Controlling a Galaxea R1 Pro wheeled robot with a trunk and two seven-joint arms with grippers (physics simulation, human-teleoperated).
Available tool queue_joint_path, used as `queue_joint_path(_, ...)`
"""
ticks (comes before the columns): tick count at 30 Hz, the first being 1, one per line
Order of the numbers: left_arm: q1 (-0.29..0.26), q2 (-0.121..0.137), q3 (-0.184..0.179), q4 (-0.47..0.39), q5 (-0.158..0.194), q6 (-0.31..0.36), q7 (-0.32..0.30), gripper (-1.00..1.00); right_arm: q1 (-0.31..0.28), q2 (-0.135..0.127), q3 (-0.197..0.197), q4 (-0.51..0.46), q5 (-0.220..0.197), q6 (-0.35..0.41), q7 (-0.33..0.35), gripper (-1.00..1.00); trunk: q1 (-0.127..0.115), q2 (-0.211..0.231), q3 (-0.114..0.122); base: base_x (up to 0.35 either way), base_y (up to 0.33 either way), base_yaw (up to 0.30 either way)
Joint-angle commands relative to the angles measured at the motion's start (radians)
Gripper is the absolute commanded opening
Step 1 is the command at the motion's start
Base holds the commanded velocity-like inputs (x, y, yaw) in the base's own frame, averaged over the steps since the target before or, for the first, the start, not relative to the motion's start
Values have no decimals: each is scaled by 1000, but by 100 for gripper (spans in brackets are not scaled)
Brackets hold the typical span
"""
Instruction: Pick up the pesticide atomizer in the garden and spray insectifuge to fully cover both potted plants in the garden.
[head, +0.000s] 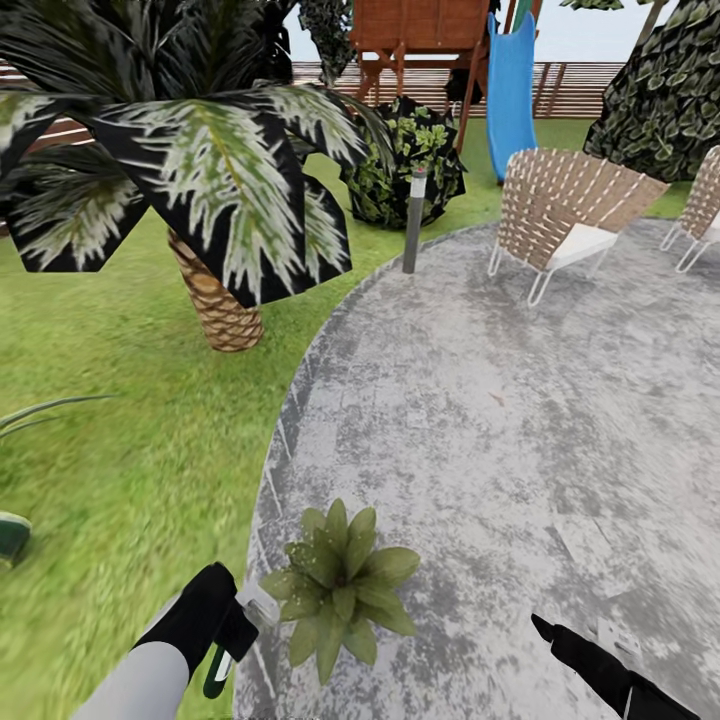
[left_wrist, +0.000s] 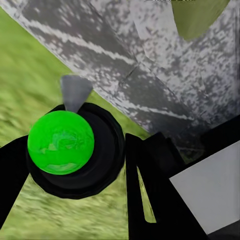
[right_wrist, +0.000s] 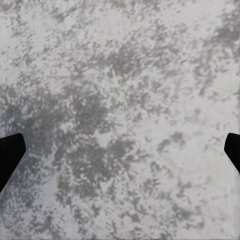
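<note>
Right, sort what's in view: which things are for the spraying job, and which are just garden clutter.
For the job:
pesticide atomizer, held in the left gripper
potted plant, at the paving's edge right beside the atomizer

Just lying about:
palm
woven chair
grey post
blue slide
leafy bush

The left arm (head: 140, 680) has a pale grey forearm ending in a glossy black wrist housing. The right arm (head: 610, 675) is black throughout, with angular black fingers (right_wrist: 10, 155).
</note>
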Motion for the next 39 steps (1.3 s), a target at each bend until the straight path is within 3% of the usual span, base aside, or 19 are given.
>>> queue_joint_path(1,-1,-2,10,-2,-9,3,-8,-100,-1,1,-5,-1,3,5,7,100,0,0,-1,0,-303,250)
queue_joint_path(17,-1,-5,16,-1,-6,3,-8,-100,-1,0,-5,-1,4,5,9,100,0,0,-7,0,-101,156)
queue_joint_path(33,-1,-5,31,-2,-6,4,-8,-100,-1,0,-5,-1,4,5,7,100,0,0,-17,0,-300,235)
queue_joint_path(39,-1,-4,37,-2,-8,3,-8,-100,-1,1,-5,-2,4,5,8,100,0,0,-18,0,-87,67)
